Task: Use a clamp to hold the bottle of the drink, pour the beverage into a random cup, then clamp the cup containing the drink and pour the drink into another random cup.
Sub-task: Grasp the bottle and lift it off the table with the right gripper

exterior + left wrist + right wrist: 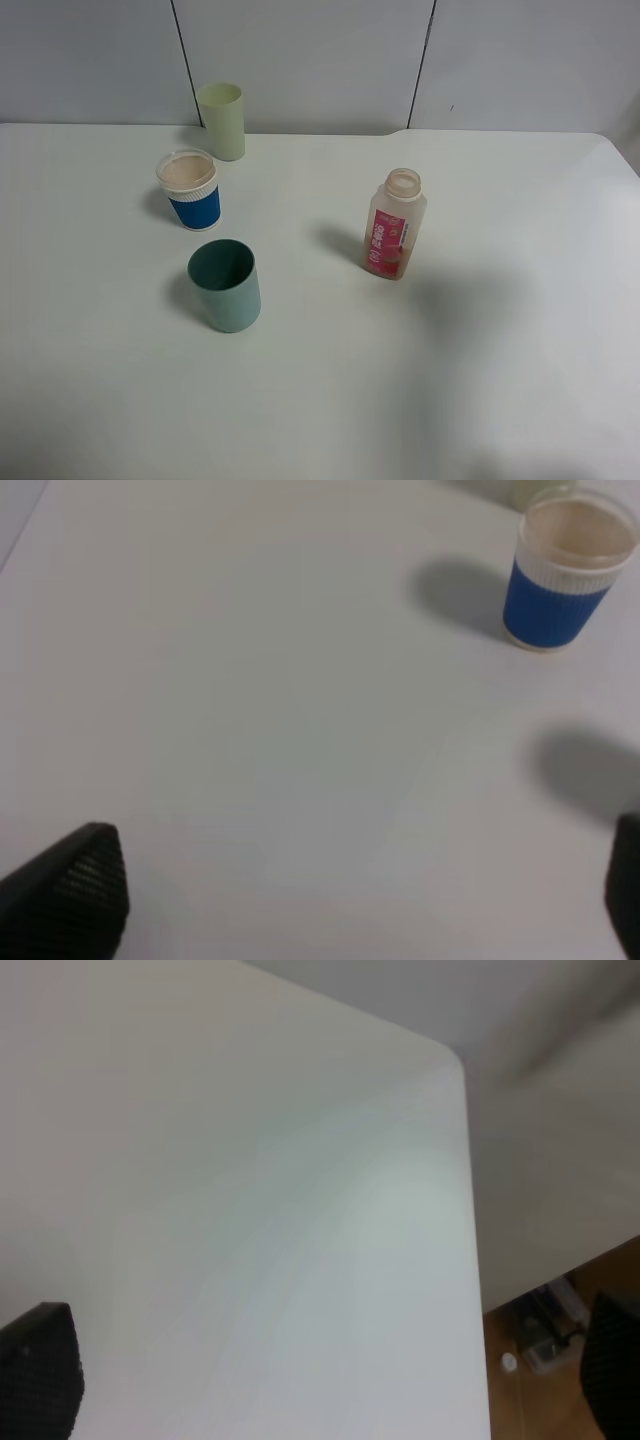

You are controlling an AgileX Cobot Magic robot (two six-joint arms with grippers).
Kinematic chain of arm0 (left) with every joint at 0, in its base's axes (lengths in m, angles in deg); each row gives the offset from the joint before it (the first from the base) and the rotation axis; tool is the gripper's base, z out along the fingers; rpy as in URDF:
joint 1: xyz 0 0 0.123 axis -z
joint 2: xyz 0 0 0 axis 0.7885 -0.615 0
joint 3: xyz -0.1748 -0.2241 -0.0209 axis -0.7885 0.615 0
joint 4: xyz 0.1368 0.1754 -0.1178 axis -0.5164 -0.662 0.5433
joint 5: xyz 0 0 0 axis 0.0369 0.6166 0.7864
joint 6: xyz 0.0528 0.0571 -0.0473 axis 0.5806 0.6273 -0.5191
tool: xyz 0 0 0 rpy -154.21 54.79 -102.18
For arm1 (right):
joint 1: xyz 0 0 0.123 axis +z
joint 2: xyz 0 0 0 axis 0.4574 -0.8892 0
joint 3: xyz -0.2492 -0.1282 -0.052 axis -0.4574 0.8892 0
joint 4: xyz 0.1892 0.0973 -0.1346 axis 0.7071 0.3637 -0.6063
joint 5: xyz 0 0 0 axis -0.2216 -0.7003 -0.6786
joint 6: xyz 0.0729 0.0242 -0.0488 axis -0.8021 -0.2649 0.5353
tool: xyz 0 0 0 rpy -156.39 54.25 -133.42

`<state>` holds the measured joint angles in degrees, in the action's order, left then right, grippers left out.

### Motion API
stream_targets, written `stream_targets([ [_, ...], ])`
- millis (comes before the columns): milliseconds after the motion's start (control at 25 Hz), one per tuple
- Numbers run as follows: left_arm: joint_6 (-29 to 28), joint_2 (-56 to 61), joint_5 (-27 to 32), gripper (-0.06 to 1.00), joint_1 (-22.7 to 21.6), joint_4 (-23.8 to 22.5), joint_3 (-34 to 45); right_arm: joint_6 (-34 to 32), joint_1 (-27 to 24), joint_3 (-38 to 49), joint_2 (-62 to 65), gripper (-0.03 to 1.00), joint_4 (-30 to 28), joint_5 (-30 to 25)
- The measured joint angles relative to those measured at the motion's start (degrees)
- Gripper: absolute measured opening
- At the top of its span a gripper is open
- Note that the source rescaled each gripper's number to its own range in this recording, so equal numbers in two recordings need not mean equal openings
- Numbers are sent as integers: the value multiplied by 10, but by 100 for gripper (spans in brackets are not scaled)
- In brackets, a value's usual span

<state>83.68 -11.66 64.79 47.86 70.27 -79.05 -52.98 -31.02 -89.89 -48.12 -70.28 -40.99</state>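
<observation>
Left gripper (345, 890) and right gripper (325, 1365) both hang spread wide, holding nothing, over bare bench (500, 380). The bottle (394, 225) stands upright, well apart from the empty-looking teal tumbler (226, 290); the blue paper cup (193, 205) behind the tumbler seems to hold the beige beverage (187, 173), though its lining may mislead. If so, pouring has yet to begin: bring the right gripper in to take the bottle, brushing no cup.

Clear bottle (394, 225) with red-pink label, paper cup (190, 190) blue under a ribbed white band, beige-pink inside, plain teal tumbler (226, 285) left of the bottle with darker green inside, pale yellow-green tumbler (222, 121), white table (500, 380), black grid-textured left gripper (345, 890)
</observation>
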Motion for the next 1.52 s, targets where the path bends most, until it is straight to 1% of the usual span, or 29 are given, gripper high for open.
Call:
stream_targets([
  [80, 0, 0, 0, 88, 0, 0, 0, 14, 0, 0, -47, 100, 0, 26],
  [280, 0, 0, 0, 88, 0, 0, 0, 18, 0, 0, -93, 100, 0, 48],
  [400, 0, 0, 0, 88, 0, 0, 0, 19, 0, 0, -135, 100, 1, 72],
  [560, 0, 0, 0, 88, 0, 0, 0, 41, 0, 0, -175, 100, 17, 102],
  [600, 0, 0, 0, 88, 0, 0, 0, 41, 0, 0, -175, 100, 17, 102],
  [720, 0, 0, 0, 88, 0, 0, 0, 60, 0, 0, -211, 100, 28, 132],
  [880, 0, 0, 0, 88, 0, 0, 0, 64, 0, 0, -248, 100, 31, 155],
  [1080, 0, 0, 0, 88, 0, 0, 0, 65, 0, 1, -327, 100, 46, 231],
  [1120, 0, 0, 0, 88, 0, 0, 0, 65, 0, 1, -332, 100, 46, 235],
  [1200, 0, 0, 0, 88, 0, 0, 0, 65, 0, 1, -365, 100, 46, 267],
  [1280, 0, 0, 0, 88, 0, 0, 0, 65, 0, 1, -380, 100, 46, 284],
  [1320, 0, 0, 0, 88, 0, 0, 0, 65, 0, 10, -399, 100, 45, 321],
  [1360, 0, 0, 0, 88, 0, 0, 0, 64, 0, 39, -416, 100, 45, 373],
  [1440, 0, 0, 0, 88, 0, 0, 0, 64, 0, 77, -422, 100, 32, 432],
  [1520, 0, 0, 0, 88, 0, 0, 0, 64, 0, 111, -422, 100, 13, 479],
])
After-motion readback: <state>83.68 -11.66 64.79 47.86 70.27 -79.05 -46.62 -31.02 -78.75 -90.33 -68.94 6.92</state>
